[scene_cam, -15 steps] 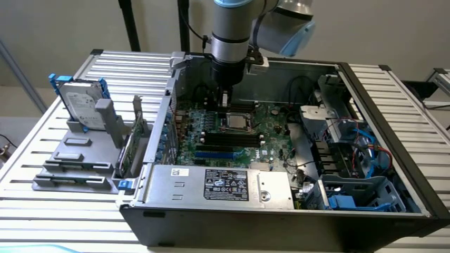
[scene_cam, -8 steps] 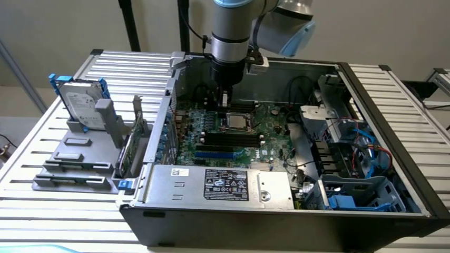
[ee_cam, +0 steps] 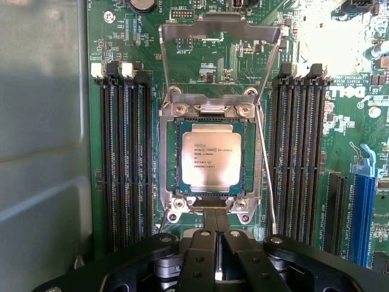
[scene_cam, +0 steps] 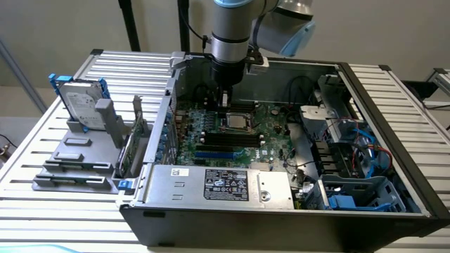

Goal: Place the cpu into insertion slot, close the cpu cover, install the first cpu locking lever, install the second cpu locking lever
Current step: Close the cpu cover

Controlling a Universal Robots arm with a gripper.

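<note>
- Slatted metal table (scene_cam: 31, 158) carries one open black computer case (scene_cam: 281, 229), seen in the exterior view.
- One green motherboard (ee_cam: 200, 67) lies inside the case, with two banks of long black memory slots (ee_cam: 124, 158) flanking the socket.
- One cpu (ee_cam: 211, 159), flat, square and pale silver, sits in the insertion slot (ee_cam: 171, 159), which has a silvery rim.
- One cpu cover (ee_cam: 222, 25), a thin grey metal frame, stands raised off the socket.
- One thin wire lever (ee_cam: 267, 176) runs beside the socket, unlatched.
- One gripper (ee_cam: 214, 222), black and jointed, hangs just beside the socket's edge, its fingers pressed together on nothing.
- One hard drive (scene_cam: 76, 105) stands well apart, at the exterior view's left.
</note>
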